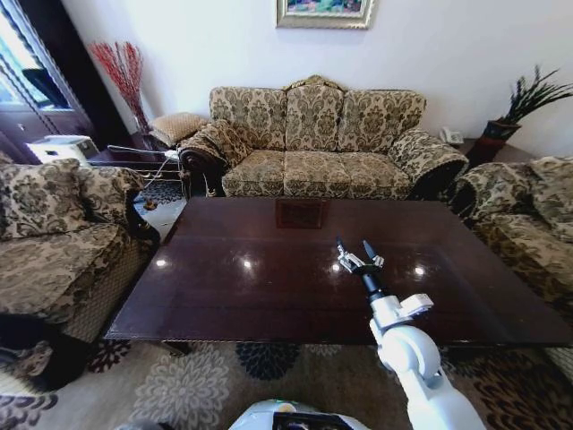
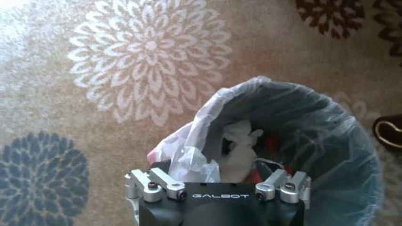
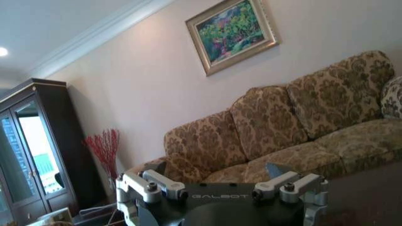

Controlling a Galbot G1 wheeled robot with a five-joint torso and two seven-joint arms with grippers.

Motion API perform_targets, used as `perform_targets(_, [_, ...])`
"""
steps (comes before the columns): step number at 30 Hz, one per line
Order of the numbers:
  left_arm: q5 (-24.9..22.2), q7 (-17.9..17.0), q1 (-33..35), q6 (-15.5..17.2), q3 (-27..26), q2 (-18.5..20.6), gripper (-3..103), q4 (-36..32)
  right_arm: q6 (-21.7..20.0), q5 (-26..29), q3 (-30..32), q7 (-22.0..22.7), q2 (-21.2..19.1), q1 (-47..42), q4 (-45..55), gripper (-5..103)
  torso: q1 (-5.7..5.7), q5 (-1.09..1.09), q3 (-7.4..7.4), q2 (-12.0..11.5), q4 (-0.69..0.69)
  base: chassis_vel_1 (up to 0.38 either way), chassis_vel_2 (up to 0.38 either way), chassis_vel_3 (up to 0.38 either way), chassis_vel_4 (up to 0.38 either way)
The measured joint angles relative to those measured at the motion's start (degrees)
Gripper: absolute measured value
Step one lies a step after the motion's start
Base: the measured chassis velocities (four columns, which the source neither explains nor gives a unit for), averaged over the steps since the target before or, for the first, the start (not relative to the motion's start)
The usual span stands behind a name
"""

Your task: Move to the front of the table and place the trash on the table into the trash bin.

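The dark glossy table lies straight ahead in the head view, its top mirroring ceiling lights. My right gripper hangs open over the table's right half with nothing between its fingers. My left gripper hovers open just above the trash bin, a round bin lined with a translucent white bag, standing on the carpet. Trash lies inside the bin: a crumpled white tissue and something red beside it.
A patterned sofa stands behind the table, with armchairs at the left and right. Flowered carpet covers the floor in front of the table. A dark object sits on the carpet beside the bin.
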Motion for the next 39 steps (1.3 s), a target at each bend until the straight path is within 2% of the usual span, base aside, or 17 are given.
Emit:
perform_targets(1, [0.4,0.1,0.2,-0.2,0.0,-0.2,97,0.1,0.0,0.2,-0.2,0.0,0.3,0.0,0.0,100,0.00,0.00,0.00,0.0,0.00,0.000,0.000,0.000,0.000])
perform_targets(2, [0.6,0.3,0.4,-0.3,-0.1,-0.5,99,0.5,0.2,0.3,-0.3,-0.1,0.5,0.0,0.0,100,0.00,0.01,0.00,0.0,0.00,0.000,0.000,0.000,0.000])
perform_targets(7, [1.0,1.6,0.1,-1.2,-0.1,-1.5,100,2.9,0.6,0.6,-0.3,-0.3,0.7,-0.6,-0.1,100,0.00,0.00,0.00,0.0,0.00,0.000,0.000,0.000,0.000])
perform_targets(12, [0.6,2.5,-0.5,-4.6,-0.1,-2.0,100,5.1,0.7,1.2,0.1,-0.5,0.0,-0.9,-0.1,100,0.00,-0.01,0.00,0.0,0.00,0.000,0.000,0.000,0.000])
perform_targets(14, [-0.2,2.3,-0.2,-7.3,-0.3,-1.1,100,5.2,0.6,1.6,0.5,-0.5,-0.2,-0.8,-0.1,100,0.00,-0.02,0.00,0.0,0.01,0.000,0.000,0.000,0.000])
perform_targets(18, [-1.6,2.1,1.3,-8.2,-1.6,1.0,100,2.4,0.2,2.1,1.0,-0.5,-0.6,-0.4,0.5,100,0.00,0.00,0.00,0.0,0.00,0.000,0.000,0.000,0.000])
perform_targets(23, [-3.4,5.5,4.8,-10.9,-5.6,5.3,100,-7.3,-2.4,0.8,2.3,-0.5,-1.2,0.0,1.9,100,0.00,0.01,0.00,0.0,-0.01,0.000,0.000,0.000,0.000])
perform_targets(25, [-1.4,10.4,6.9,-15.0,-7.4,6.3,100,-15.0,-4.7,-1.9,3.3,-0.5,-1.2,-0.7,4.1,100,0.00,0.00,0.00,0.0,-0.02,0.000,0.000,0.000,0.000])
perform_targets(27, [-0.7,11.7,7.3,-15.9,-7.8,6.4,100,-17.1,-5.3,-2.6,3.6,-0.5,-1.2,-1.0,4.9,100,0.00,0.01,0.00,0.0,-0.01,0.000,0.000,0.000,0.000])
perform_targets(29, [3.4,16.7,8.7,-20.3,-8.6,6.3,100,-28.3,-6.5,-5.8,4.7,-0.6,-0.5,-3.5,8.1,100,0.00,0.01,0.00,0.0,0.04,0.000,0.000,0.000,0.000])
perform_targets(30, [5.0,17.3,8.7,-22.2,-8.4,6.1,100,-32.4,-5.9,-7.8,5.2,-0.9,0.0,-5.1,9.1,100,0.00,0.04,0.00,0.0,-0.03,0.000,0.000,0.000,0.000])
perform_targets(32, [6.4,17.8,8.6,-23.6,-8.0,5.9,100,-36.0,-5.0,-9.5,5.6,-1.2,0.3,-6.6,9.8,100,0.00,0.04,0.00,0.0,-0.04,0.000,0.000,0.000,0.000])
perform_targets(33, [8.4,19.1,8.5,-25.0,-6.6,5.3,100,-44.0,-2.0,-12.5,6.8,-2.3,0.9,-9.8,10.7,100,0.00,-0.01,0.00,0.0,-0.04,0.000,0.000,0.000,0.000])
perform_targets(35, [8.8,19.5,8.5,-25.0,-6.2,5.0,100,-47.0,-0.7,-13.4,7.4,-3.0,1.2,-11.4,11.1,100,0.00,-0.03,0.00,0.0,-0.04,0.000,0.000,0.000,0.000])
perform_targets(36, [9.9,20.7,8.3,-24.3,-4.0,4.5,100,-56.7,2.6,-15.6,8.5,-4.2,2.2,-15.2,11.8,100,0.00,0.01,0.01,0.0,0.05,0.000,0.000,0.000,0.000])
perform_targets(38, [10.5,21.5,7.8,-22.5,-0.7,4.9,100,-64.1,4.4,-18.1,8.8,-4.0,4.3,-19.5,12.7,100,0.00,0.05,0.00,0.0,-0.03,0.000,0.000,0.000,0.000])
perform_targets(39, [10.5,21.5,7.8,-22.5,-0.7,4.9,100,-64.1,4.4,-18.1,8.8,-4.0,4.3,-19.5,12.7,100,0.00,0.05,0.00,0.0,-0.03,0.000,0.000,0.000,0.000])
